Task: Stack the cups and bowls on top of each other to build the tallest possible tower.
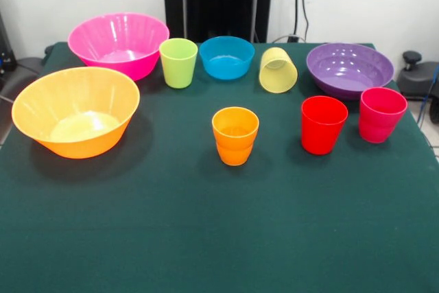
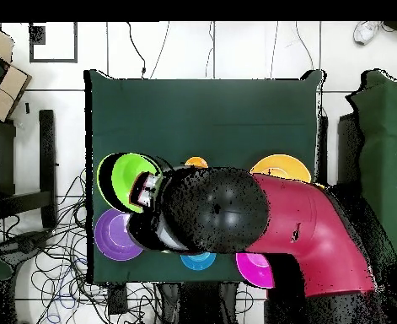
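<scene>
In the front view nothing is stacked. The orange ribbed cup [image 1: 235, 135] stands mid-table, with the red cup [image 1: 323, 123] and pink-red cup [image 1: 381, 114] to its right. Behind are the lime green cup [image 1: 178, 62], the blue bowl [image 1: 226, 56], the pale yellow cup [image 1: 278, 70] tipped over, and the purple bowl [image 1: 350, 68]. The pink bowl [image 1: 118, 42] and orange bowl [image 1: 75, 110] sit at the left. Only the overhead view shows the gripper [image 2: 152, 192]. It holds a light green bowl [image 2: 131, 180].
The red arm [image 2: 303, 236] and its black head [image 2: 214, 211] cover the middle of the overhead view and hide several pieces. Cables lie on the floor past the table's left edge [image 2: 88, 169]. A dark green cloth [image 1: 219, 238] covers the table.
</scene>
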